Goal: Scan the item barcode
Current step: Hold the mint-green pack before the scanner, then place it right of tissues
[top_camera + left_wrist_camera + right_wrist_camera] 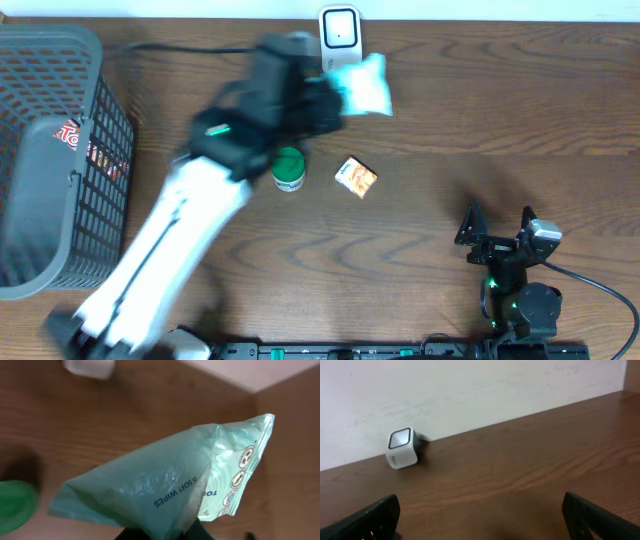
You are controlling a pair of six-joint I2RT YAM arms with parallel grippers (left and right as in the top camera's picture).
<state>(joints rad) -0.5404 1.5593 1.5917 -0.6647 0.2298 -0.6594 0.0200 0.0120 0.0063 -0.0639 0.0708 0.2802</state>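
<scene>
- The basket (pixel 104 165) is grey plastic with an open grid wall, and it stands well away from the scanner (pixel 339 30) at the table's far-left edge in the overhead view. A packet with red lettering (pixel 68 131) lies inside, though the mesh hides too much to read it.
- The scanner is a small white cube with rounded corners and a dark-framed window. It sits at the back edge of the brown wood-grain table (pixel 450 110), against the pale wall.
- The wipes pack (pixel 365 85) is a soft, crinkled, pale-teal plastic pouch printed "SOFT WIPES". It is held up off the table just in front of the scanner, slightly to its right in the overhead view.
- A round green-lidded container (pixel 288 168) stands nearer the robot than the scanner. A small orange-and-white box (pixel 356 177) lies tilted just beside it.
- The left gripper (pixel 328 100) is blurred, and its fingers are clamped together on one end of the wipes pack.
- The right gripper (pixel 497 226) sits far from the scanner, near the table's front right. Its dark fingers (pixel 370 516) are spread wide apart, with only bare table between them, and they hold and touch nothing.
</scene>
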